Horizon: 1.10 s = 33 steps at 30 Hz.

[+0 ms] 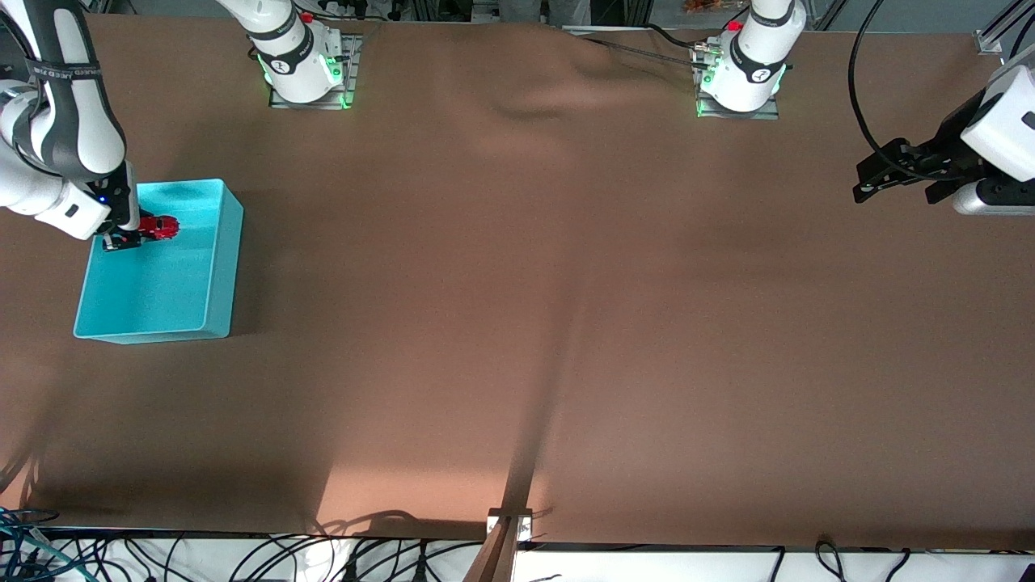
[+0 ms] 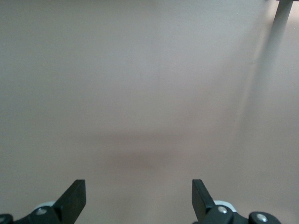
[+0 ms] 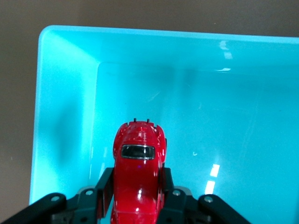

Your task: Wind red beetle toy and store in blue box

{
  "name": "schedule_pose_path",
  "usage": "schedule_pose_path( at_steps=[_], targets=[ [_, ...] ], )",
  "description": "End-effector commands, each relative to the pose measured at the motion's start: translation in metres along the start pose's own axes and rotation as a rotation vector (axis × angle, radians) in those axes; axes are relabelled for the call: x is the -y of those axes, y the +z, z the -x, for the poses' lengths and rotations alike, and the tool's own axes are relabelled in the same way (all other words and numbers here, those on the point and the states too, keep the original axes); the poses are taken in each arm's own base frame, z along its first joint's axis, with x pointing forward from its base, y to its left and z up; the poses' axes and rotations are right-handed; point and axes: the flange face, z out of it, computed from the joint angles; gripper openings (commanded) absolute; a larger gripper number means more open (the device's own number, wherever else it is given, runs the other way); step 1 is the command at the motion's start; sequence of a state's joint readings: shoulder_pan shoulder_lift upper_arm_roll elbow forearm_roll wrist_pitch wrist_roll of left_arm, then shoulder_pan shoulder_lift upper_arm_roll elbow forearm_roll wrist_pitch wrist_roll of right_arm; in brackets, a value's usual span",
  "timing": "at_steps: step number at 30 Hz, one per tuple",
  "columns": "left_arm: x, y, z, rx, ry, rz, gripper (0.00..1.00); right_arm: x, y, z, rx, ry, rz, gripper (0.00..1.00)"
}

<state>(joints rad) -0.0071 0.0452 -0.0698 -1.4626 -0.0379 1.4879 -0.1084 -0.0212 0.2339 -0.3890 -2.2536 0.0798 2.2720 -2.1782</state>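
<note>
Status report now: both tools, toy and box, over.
Right tool shut on red beetle toy, over blue box. Left tool open, waiting over bare table. Nothing in the way.

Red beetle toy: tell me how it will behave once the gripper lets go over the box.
The beetle toy, clamped in the right gripper over the blue box, has wheels, so it will probably roll until a wall stops it. Its glossy rounded shell looks slippery and rigid. Being tiny, it is likely light.
</note>
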Motion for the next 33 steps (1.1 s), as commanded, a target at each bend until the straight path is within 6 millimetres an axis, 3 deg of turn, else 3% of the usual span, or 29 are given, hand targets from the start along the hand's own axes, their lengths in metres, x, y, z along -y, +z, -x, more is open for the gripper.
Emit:
schedule_pose_path(
  at_steps=[1, 6, 8, 11, 18, 21, 26, 33],
  targets=[
    [-0.001, -0.005, -0.002, -0.002, -0.005, 0.012, 1.00, 0.005, 0.018, 0.010, -0.032, 0.023, -0.003, 0.21],
    [-0.001, -0.004, -0.003, -0.001, -0.004, 0.008, 1.00, 0.006, 0.025, 0.010, -0.035, 0.024, -0.016, 0.28],
    [0.000, -0.004, -0.003, -0.001, -0.006, 0.006, 1.00, 0.006, 0.027, 0.011, -0.042, 0.032, -0.016, 0.51],
    [0.001, -0.004, -0.003, -0.001, -0.007, 0.008, 1.00, 0.007, 0.031, 0.011, -0.063, 0.050, -0.019, 1.00],
    [0.001, -0.004, -0.003, -0.001, -0.007, 0.008, 1.00, 0.004, 0.026, 0.007, -0.080, 0.040, -0.033, 1.00],
    [0.001, -0.004, -0.003, -0.001, -0.007, 0.008, 1.00, -0.003, 0.013, 0.003, -0.091, 0.023, -0.032, 1.00],
    [0.001, -0.004, -0.003, -0.001, -0.007, 0.006, 1.00, -0.027, -0.033, -0.011, -0.117, -0.007, -0.001, 1.00],
    [0.001, -0.004, -0.003, -0.001, -0.007, 0.006, 1.00, -0.067, -0.114, -0.040, -0.143, 0.003, 0.003, 1.00]
  ],
)
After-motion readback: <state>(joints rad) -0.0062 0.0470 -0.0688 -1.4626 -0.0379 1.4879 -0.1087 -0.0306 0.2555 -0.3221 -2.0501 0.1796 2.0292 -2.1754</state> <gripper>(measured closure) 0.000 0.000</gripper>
